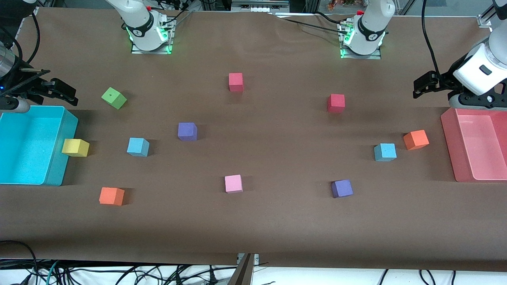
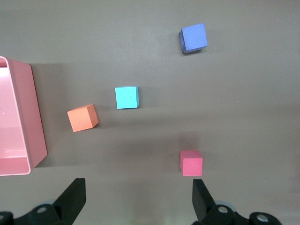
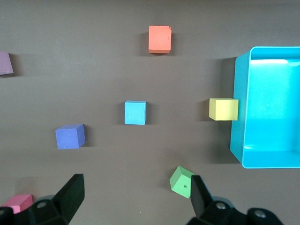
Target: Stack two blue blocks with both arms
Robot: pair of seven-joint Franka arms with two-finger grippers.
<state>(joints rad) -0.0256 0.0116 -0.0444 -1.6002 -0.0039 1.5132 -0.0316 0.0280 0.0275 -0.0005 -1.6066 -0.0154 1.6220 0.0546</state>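
On the bench (image 1: pixel 253 221), one blue block (image 1: pixel 138 147) sits beside the yellow cube (image 1: pixel 75 147) near the cyan bin (image 1: pixel 59 174); the other blue block (image 1: pixel 385 152) sits by an orange cube (image 1: pixel 416 139). Left tool (image 1: pixel 420 88) over the table beside the pink bin (image 1: pixel 449 150), right tool (image 1: pixel 59 92) over the table beside the cyan one, both with fingers spread, holding nothing.

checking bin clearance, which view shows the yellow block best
The right wrist view: the yellow block appears large, touching the cyan bin. The front view shows it smaller, against the bin wall. The left wrist view misses it.
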